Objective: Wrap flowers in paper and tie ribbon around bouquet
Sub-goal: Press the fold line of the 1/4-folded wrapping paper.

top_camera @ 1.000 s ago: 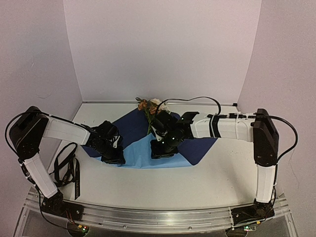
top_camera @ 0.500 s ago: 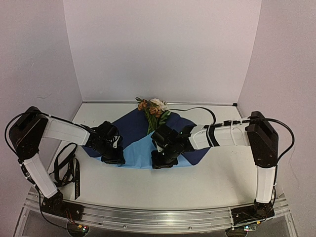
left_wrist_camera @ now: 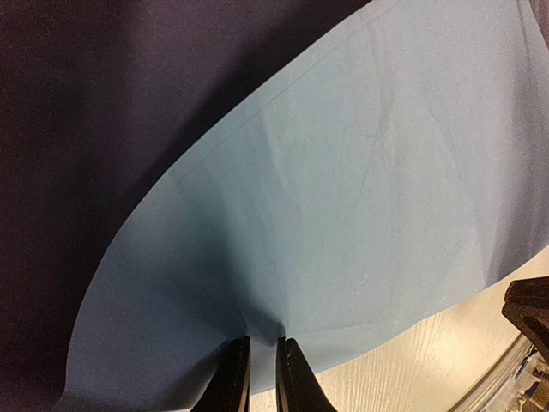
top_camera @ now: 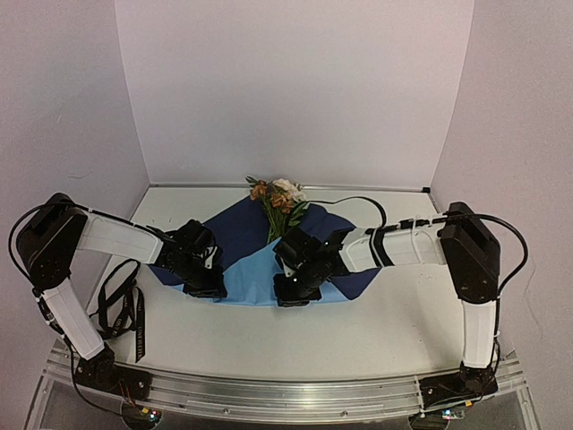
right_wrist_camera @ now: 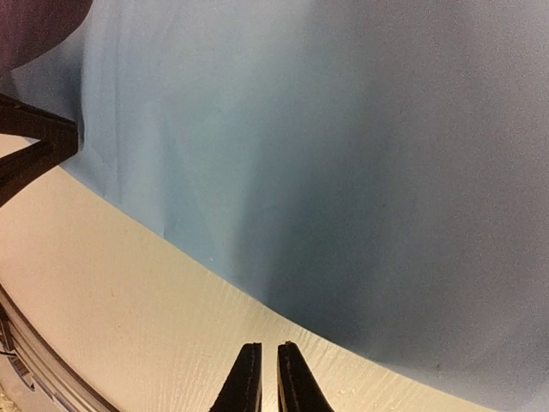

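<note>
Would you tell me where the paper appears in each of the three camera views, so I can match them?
Top camera: the paper lies mid-table, navy behind, light blue flap in front.
Left wrist: the paper fills most of the frame, navy upper left, light blue elsewhere.
Right wrist: its light blue face covers the top and right.
Shared landmark: the flap's near edge against the pale table.

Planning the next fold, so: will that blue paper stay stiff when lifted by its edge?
Probably floppy: the paper puckers into creases where the left gripper pinches its edge. Likely light and slides easily, lying thin and smooth on the table.
</note>
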`<state>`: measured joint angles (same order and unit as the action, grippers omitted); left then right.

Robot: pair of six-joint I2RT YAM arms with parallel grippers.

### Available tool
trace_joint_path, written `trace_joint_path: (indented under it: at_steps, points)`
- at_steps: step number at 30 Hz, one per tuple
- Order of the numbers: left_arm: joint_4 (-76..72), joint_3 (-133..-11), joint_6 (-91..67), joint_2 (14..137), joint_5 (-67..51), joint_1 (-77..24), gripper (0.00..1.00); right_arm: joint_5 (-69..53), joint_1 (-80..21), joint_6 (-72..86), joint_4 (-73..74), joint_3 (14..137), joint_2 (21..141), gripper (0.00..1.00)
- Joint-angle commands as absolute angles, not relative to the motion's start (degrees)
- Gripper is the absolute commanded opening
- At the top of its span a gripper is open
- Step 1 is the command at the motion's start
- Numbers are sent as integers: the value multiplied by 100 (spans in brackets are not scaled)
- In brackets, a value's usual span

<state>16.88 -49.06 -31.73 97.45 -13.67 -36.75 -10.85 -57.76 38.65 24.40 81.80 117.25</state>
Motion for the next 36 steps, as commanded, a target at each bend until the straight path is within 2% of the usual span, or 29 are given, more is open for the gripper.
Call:
trace_joint_path:
  at_steps: [1,19,36]
  points:
    - [2096,-4845,-3124,9680,-1144,-3666,12,-1086,-5733,3750,2417,8393,11790,7]
    - [2111,-4836,-3103,9672,-1134,-3612,12,-859,-5736,3570,2426,7636,11330,7]
    - [2196,-4860,-3086,9584,-1116,-3590,12,-801,-5497,3705,2426,8106,11620,12]
